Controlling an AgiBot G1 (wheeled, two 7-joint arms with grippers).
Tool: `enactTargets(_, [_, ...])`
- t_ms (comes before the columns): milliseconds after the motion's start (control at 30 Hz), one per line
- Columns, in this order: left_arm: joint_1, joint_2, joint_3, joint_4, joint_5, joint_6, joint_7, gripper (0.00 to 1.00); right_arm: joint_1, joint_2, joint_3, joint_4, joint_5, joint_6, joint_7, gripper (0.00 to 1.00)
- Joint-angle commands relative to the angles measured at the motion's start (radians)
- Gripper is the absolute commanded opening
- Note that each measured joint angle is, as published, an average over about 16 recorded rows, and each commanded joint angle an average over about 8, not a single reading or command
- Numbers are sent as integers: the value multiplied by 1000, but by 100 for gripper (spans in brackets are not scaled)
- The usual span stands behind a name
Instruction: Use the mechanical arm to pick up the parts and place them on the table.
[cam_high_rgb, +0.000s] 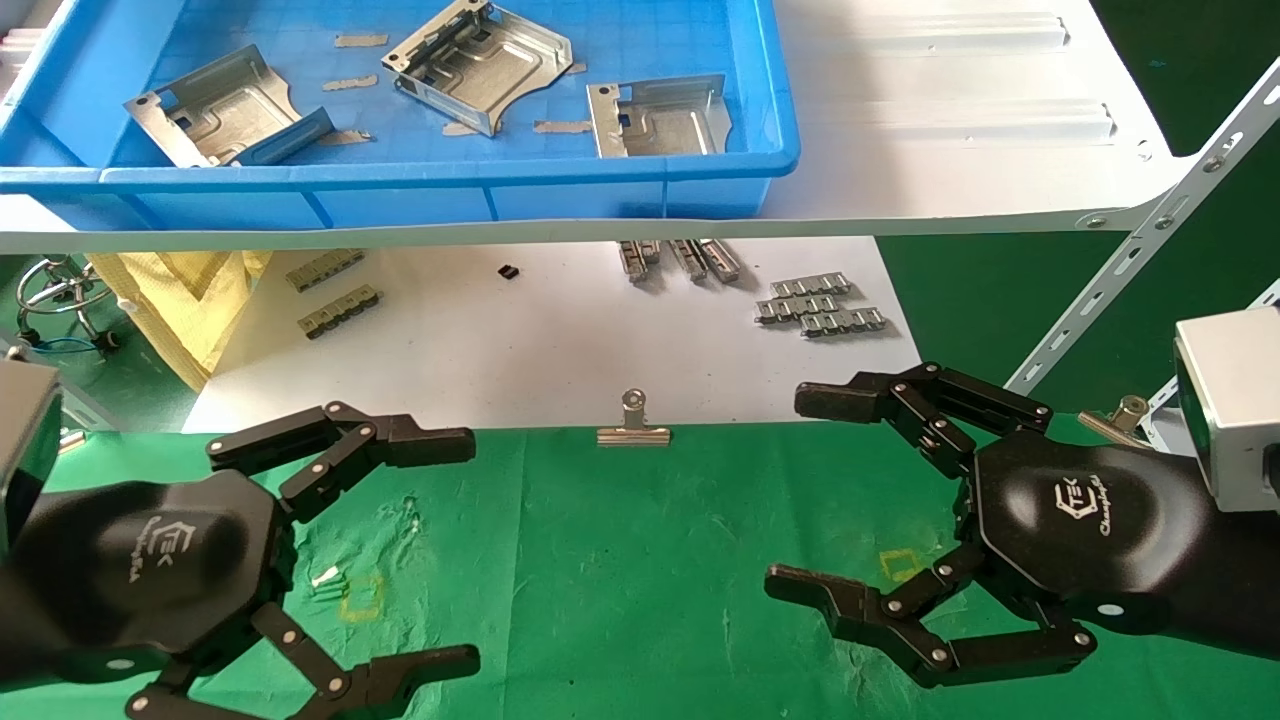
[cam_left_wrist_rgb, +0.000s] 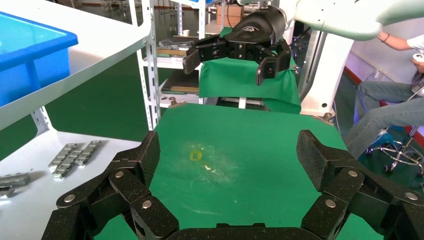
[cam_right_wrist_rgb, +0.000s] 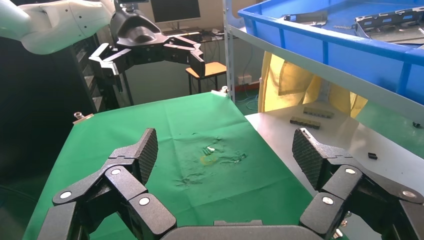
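Three parts lay in the blue bin on the shelf beyond the table's far edge. Left gripper and right gripper hovered over its near corners, fingers spread, empty.

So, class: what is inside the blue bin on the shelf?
Three silver parts lie in the blue bin, with small tape scraps. Its near wall hides the floor's front strip.

Head view crops the glossy black left pincer at the lower edge, lower finger partly gone. The blue plastic bin runs off the top, its wall masking the rightmost silver stamped plate's near edge.
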Motion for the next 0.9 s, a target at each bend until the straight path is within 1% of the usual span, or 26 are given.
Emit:
enactTargets(33, [0,0,0,0,0,0,0,100,0,0,0,0,0,0,0,100])
enactTargets(333, [0,0,0,0,0,0,0,100,0,0,0,0,0,0,0,100])
enactTargets(600, [0,0,0,0,0,0,0,100,0,0,0,0,0,0,0,0])
enactTargets(900, [0,0,0,0,0,0,0,100,0,0,0,0,0,0,0,0])
